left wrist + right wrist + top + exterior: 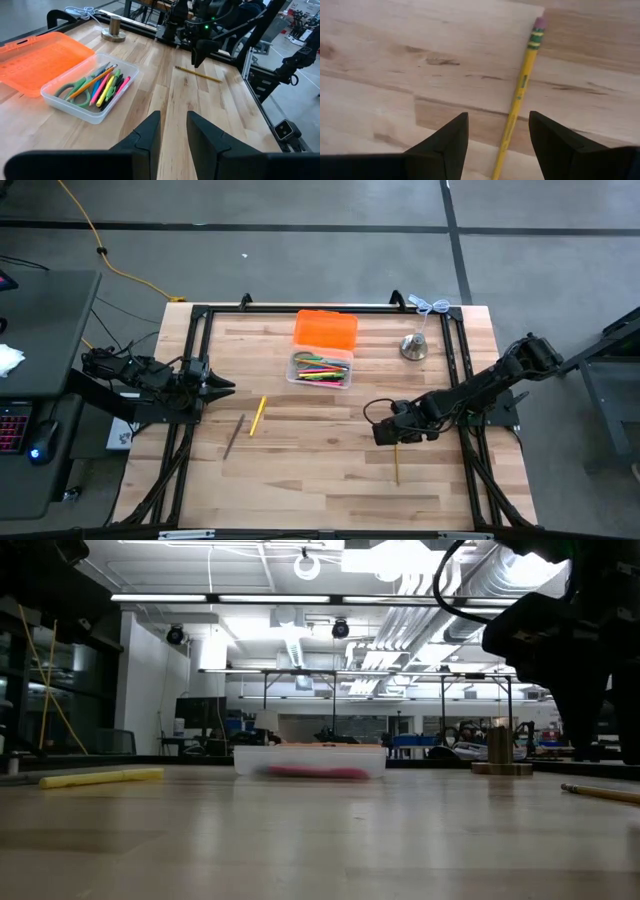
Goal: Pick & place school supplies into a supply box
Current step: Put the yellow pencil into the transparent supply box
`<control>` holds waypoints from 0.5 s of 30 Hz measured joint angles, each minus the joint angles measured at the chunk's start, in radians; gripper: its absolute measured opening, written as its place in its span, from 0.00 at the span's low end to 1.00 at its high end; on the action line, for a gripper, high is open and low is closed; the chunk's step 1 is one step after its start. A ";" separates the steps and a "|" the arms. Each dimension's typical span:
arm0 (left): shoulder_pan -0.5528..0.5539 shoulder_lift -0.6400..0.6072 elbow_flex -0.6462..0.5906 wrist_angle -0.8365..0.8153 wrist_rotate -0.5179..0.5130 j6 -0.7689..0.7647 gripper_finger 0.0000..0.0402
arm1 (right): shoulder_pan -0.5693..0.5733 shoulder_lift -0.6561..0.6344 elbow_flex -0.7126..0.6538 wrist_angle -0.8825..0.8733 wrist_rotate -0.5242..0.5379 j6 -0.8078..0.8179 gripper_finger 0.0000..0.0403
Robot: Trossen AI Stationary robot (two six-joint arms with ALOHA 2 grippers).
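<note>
From counter level the supply box point(310, 759) is a blurred clear strip with a pink smear inside, and its contents cannot be sorted there. From above, the yellow pencil point(396, 463) has its upper end hidden under the right gripper point(397, 442); only its lower length shows, running along the 12-to-6 line at about 5 o'clock on the pale planked wooden counter point(330, 480). The right wrist view shows its hexagonal yellow shaft, green-banded ferrule and pink eraser, lying between the widely spread jaws, which hold nothing.

The box is thin clear plastic, rectangular, with a flat bright orange lid point(325, 330) lying open on its 12 o'clock side. Pens, markers and green-handled scissors point(71, 91) lie inside lengthwise, 9 to 3.

At 9 o'clock a yellow marker point(257, 415) and a thin dark pencil point(234, 436) lie near each other, both tilted slightly off 12-to-6.

The left gripper point(222, 385) waits at 9 o'clock, jaws partly apart, empty. A silvery bell-like object point(414, 346) stands at 1 o'clock.
</note>
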 joint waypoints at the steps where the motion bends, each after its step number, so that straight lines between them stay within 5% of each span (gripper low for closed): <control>1: 0.000 0.000 0.000 0.000 0.000 0.000 0.30 | 0.002 0.000 0.000 -0.008 0.002 0.004 0.46; 15: 0.000 0.000 0.000 -0.001 -0.012 0.000 0.30 | 0.004 0.076 0.001 -0.049 0.016 0.017 0.46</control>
